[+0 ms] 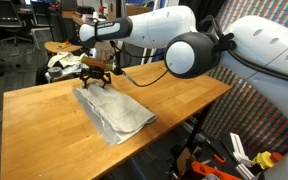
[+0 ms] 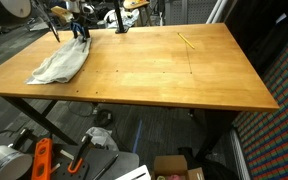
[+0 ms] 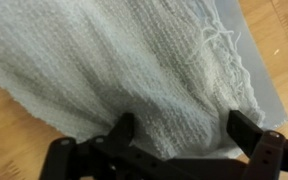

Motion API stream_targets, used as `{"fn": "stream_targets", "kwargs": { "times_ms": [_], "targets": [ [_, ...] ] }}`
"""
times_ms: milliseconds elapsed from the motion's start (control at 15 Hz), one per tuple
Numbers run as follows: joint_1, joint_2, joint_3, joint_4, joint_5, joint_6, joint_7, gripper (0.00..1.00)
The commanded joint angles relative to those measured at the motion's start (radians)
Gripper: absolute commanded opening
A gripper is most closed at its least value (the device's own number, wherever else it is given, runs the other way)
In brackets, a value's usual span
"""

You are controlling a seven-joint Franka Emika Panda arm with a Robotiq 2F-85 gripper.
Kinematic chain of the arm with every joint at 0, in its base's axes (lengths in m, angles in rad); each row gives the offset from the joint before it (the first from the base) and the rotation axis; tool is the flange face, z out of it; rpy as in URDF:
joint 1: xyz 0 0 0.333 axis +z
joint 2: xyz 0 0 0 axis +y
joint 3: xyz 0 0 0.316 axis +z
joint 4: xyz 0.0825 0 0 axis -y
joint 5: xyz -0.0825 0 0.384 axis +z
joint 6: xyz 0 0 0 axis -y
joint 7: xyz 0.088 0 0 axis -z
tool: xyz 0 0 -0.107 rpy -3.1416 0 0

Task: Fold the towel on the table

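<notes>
Gripper (image 3: 184, 138) spread over one end of the towel (image 1: 114, 112), nothing clamped yet.

Lies rumpled near a corner of the table (image 1: 189, 92), with the fingers (image 3: 246, 132) standing well apart and cloth bunched between them in the wrist view. Risks catching only a top ridge or the frayed threads (image 3: 216, 42) if closed here, which would lift a thin pinch and twist the rest instead of carrying an edge over cleanly; could also drag the whole cloth across the smooth wood toward the table's edge. Cannot tell whether the fingers press into cloth or merely hover: tips buried in the weave. Cuts off the towel's outline in the wrist view, so no telling which edge sits underneath; shows the gripper only small and dark against clutter in both exterior views.
</notes>
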Motion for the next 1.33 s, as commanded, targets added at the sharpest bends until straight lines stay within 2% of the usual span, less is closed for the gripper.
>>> {"fn": "stream_targets", "kwargs": {
  "times_ms": [0,267,467,800,1267],
  "targets": [
    [-0.007,0.033,0.026,0.027,0.044,0.104,0.012,1.00],
    [0.004,0.043,0.006,0.029,0.036,0.240,0.021,1.00],
    [0.002,0.039,-0.016,0.019,0.015,0.279,0.018,1.00],
    [-0.009,0.007,-0.045,-0.025,-0.008,0.234,-0.018,1.00],
    [-0.024,-0.079,-0.045,-0.120,-0.038,0.148,-0.182,1.00]
  ]
}}
